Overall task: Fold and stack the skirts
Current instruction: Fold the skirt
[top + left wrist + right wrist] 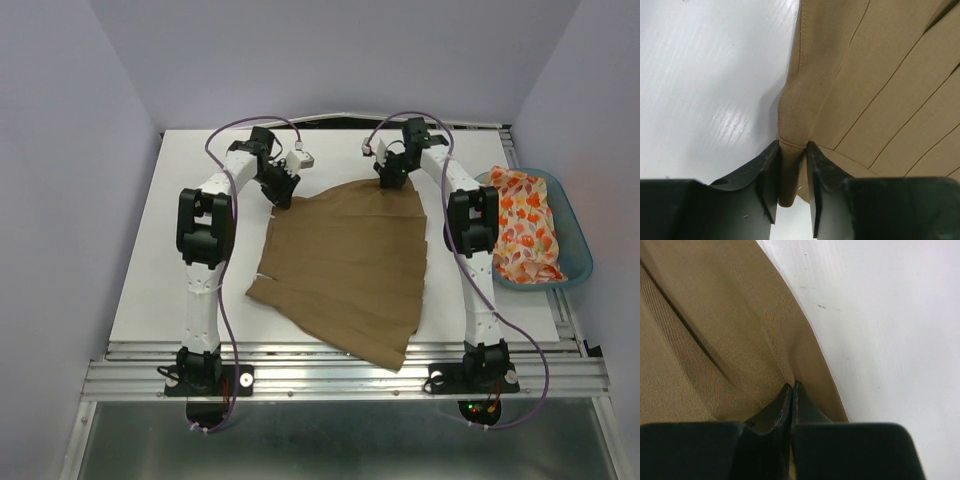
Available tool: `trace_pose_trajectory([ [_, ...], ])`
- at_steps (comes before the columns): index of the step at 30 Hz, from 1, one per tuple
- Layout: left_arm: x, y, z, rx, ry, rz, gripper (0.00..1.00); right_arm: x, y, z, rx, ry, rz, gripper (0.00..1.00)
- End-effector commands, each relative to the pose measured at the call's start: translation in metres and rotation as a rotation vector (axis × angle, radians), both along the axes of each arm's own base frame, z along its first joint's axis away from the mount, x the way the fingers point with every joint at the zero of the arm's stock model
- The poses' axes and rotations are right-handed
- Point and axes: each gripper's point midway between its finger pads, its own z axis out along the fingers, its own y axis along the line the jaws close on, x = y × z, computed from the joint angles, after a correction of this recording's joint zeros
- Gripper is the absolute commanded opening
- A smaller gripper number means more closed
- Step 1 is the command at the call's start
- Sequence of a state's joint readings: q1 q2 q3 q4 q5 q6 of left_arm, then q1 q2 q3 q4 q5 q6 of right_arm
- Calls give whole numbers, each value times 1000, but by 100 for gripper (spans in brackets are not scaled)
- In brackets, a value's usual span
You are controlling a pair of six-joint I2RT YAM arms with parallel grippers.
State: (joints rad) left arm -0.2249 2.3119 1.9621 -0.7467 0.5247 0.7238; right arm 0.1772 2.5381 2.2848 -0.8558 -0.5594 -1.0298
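The tan-brown skirt (345, 265) lies spread flat on the white table (165, 270), waistband at the far side, hem toward the arm bases. My left gripper (283, 190) sits at its far left corner; in the left wrist view the jaws (792, 150) hold a fold of the tan cloth (875, 75) between them. My right gripper (390, 180) is at the far right corner, and in the right wrist view its jaws (792, 386) are pressed together with the tan cloth (715, 340) puckering into the tips. The cream leaf-print skirt (525, 230) lies bunched in a tub.
The translucent teal tub (580, 255) stands at the table's right edge, just beside the right arm. Bare white tabletop shows left of the skirt (710, 90) and right of it (890, 315). Purple walls enclose the table on three sides.
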Motion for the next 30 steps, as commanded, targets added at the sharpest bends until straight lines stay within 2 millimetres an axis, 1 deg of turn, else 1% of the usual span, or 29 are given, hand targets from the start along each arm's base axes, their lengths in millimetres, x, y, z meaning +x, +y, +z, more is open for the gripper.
trace_pose_trajectory([
  [1,15,-10,38,-74,-107,9,25,40,-14,66,-3,-181,-160,1],
  [2,22,-12,54,-91,-162,21,22,47,-17,75,-8,-214,-184,1],
  [3,19,-12,54,-103,-152,40,21,54,-17,83,-2,-243,-201,1],
  [4,21,-11,57,-108,-168,54,12,66,-16,98,17,-298,-224,1],
  [5,21,-10,68,-113,-195,66,6,72,-17,106,22,-325,-238,1],
  [6,25,-9,74,-120,-228,79,2,78,-18,111,23,-349,-255,1],
  [7,21,-4,65,-99,-219,103,0,85,-18,119,35,-389,-263,1],
  [9,18,0,66,-96,-226,139,0,92,-17,129,53,-426,-275,1],
  [10,10,4,58,-80,-202,144,0,98,-17,133,58,-455,-278,1],
  [11,1,8,45,-62,-168,154,0,99,-9,134,65,-470,-267,1],
  [12,1,9,50,-66,-174,160,0,99,-9,135,63,-473,-263,1],
  [13,-10,12,36,-59,-136,171,0,101,-9,134,65,-477,-263,1],
  [15,-21,20,28,-60,-112,208,0,98,9,130,78,-481,-225,1],
  [16,-23,23,26,-56,-107,220,3,98,9,128,77,-483,-219,1],
  [17,-24,26,25,-50,-106,236,11,95,19,126,75,-487,-195,1],
  [18,-23,30,23,-43,-105,257,14,94,26,123,76,-488,-182,1],
  [19,-24,34,22,-47,-87,288,18,90,37,121,78,-488,-166,1],
  [20,-25,37,22,-52,-74,302,25,90,44,118,80,-496,-152,1],
  [22,-28,41,22,-66,-48,338,32,88,59,114,80,-500,-128,1],
  [23,-27,48,25,-72,-50,355,42,86,74,116,89,-516,-107,1],
  [25,-24,54,29,-69,-62,364,51,85,85,113,91,-526,-91,1],
  [26,-21,59,32,-65,-79,358,57,84,95,114,96,-535,-78,1],
  [27,-21,62,32,-59,-78,350,63,86,95,117,95,-546,-81,1],
  [28,-14,63,40,-62,-100,342,66,84,101,116,97,-546,-71,1],
  [29,-10,65,42,-60,-111,316,67,85,101,117,97,-550,-70,1],
  [30,-11,65,44,-58,-103,300,68,82,106,118,99,-551,-63,1],
])
